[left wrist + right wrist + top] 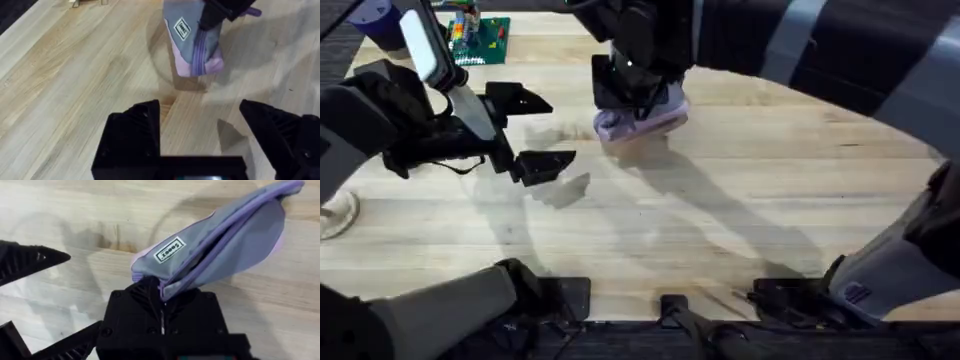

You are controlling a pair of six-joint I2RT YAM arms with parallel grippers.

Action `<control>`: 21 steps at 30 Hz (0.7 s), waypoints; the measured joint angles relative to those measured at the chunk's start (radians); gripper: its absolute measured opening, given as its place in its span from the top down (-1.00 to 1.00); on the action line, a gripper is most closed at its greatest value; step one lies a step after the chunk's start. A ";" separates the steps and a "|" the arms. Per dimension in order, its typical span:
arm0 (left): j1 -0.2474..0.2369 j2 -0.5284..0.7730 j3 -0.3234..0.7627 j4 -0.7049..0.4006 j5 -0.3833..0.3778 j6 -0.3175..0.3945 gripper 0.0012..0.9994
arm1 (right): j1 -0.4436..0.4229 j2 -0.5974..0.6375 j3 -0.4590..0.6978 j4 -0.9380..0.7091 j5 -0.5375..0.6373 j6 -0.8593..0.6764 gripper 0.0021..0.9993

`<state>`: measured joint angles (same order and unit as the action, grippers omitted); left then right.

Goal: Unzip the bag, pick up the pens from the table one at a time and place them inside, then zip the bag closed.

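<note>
The lavender bag (642, 120) is at the back middle of the table (740, 210), tilted, with one end raised. My right gripper (634, 82) reaches across from the right and is shut on that raised end by the zipper (161, 299). The zipper line runs along the bag (225, 235) away from the fingers. My left gripper (546, 132) hovers open just left of the bag, nothing between its fingers (134, 131). In the left wrist view the bag (192, 47) hangs ahead of the left gripper (200, 127). The pens are out of view.
A green board with small coloured parts (478, 38) sits at the back left. A pale round object (334, 214) lies at the left edge. Bare wood spreads across the middle and right of the table.
</note>
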<state>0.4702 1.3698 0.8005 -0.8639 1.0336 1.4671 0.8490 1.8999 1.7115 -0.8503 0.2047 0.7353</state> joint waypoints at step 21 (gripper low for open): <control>0.000 0.000 0.000 0.000 0.000 0.000 -0.99 | 0.000 -0.008 -0.001 0.023 0.056 -0.003 0.93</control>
<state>0.4702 1.3697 0.8005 -0.8639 1.0336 1.4673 0.8490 1.8919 1.7107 -0.8268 0.2604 0.7322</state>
